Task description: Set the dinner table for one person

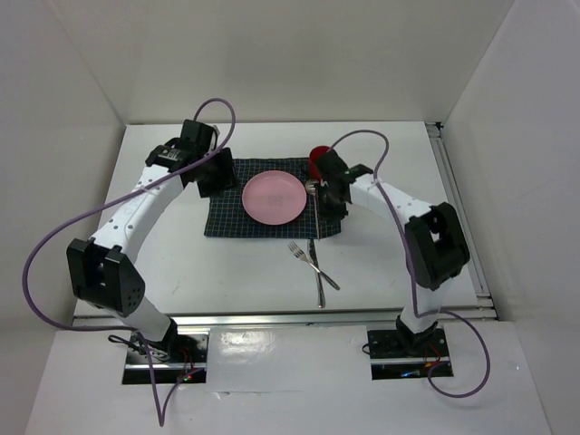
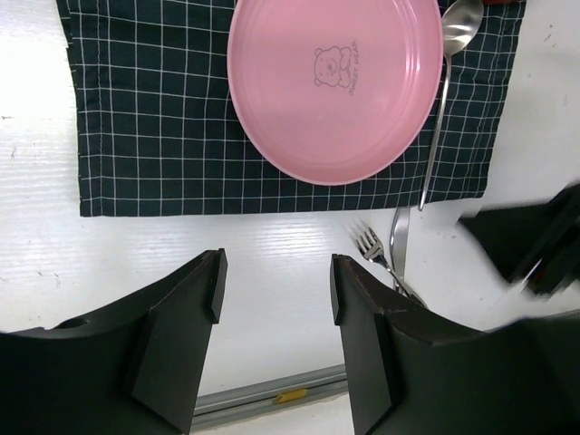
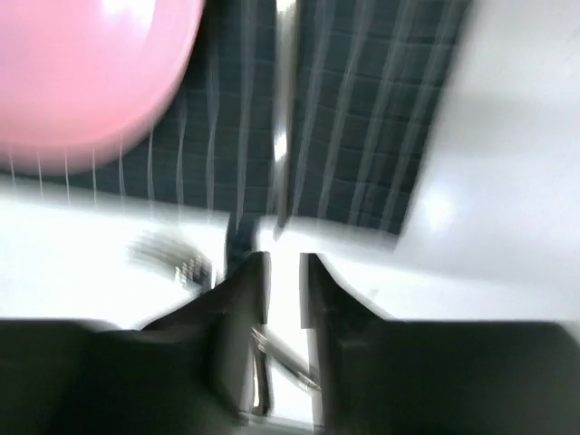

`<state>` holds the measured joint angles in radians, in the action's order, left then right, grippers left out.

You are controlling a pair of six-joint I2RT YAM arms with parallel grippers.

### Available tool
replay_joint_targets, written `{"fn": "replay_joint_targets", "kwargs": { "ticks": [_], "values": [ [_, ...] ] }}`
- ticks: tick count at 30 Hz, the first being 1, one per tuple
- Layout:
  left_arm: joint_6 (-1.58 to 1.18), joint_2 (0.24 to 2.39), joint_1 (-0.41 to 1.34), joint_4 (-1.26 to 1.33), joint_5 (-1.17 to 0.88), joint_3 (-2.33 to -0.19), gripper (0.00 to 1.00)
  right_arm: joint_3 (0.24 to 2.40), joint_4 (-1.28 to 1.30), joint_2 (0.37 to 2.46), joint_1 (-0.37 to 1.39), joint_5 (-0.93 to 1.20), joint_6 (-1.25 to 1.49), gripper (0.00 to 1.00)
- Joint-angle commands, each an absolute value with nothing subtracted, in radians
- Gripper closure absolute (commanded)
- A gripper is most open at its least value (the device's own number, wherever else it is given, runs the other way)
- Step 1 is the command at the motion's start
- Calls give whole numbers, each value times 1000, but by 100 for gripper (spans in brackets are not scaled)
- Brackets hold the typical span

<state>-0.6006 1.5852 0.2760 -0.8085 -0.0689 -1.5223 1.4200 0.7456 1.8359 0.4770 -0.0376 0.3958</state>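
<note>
The white dinner table [image 1: 245, 272] lies under everything, with a dark checked placemat [image 1: 227, 219] mid-table and a pink plate [image 1: 274, 198] on it. The left gripper [image 2: 277, 267] hovers partly open, holding nothing. The right gripper [image 3: 285, 267] is blurry, jaws barely apart, nothing between them.

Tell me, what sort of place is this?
Likely a robot test booth, not a home: white walls enclose the dinner table, and a left arm and right arm are bolted at its edge.
</note>
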Motion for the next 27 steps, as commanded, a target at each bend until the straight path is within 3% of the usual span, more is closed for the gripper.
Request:
{"fn": "replay_joint_targets", "kwargs": {
  "ticks": [1,3,5,16,20,27],
  "values": [
    [-577,1545,279,-787,-80,-1519,34,1229,652,1672,622,-17,336,56],
    [-586,1545,279,-787,-80,-1529,34,1108,583,1599,701,-5,314,45],
    [-586,1545,279,-776,-80,-1529,34,1074,574,1589,730,5,304,42],
    [-586,1525,279,-776,-69,-1497,36,1121,574,1756,811,-138,295,42],
    [-586,1534,279,-776,-69,-1497,36,1102,552,1770,811,-138,270,52],
    [-586,1543,279,-776,-69,-1516,36,1109,623,1720,811,-164,270,89]
  ]
}}
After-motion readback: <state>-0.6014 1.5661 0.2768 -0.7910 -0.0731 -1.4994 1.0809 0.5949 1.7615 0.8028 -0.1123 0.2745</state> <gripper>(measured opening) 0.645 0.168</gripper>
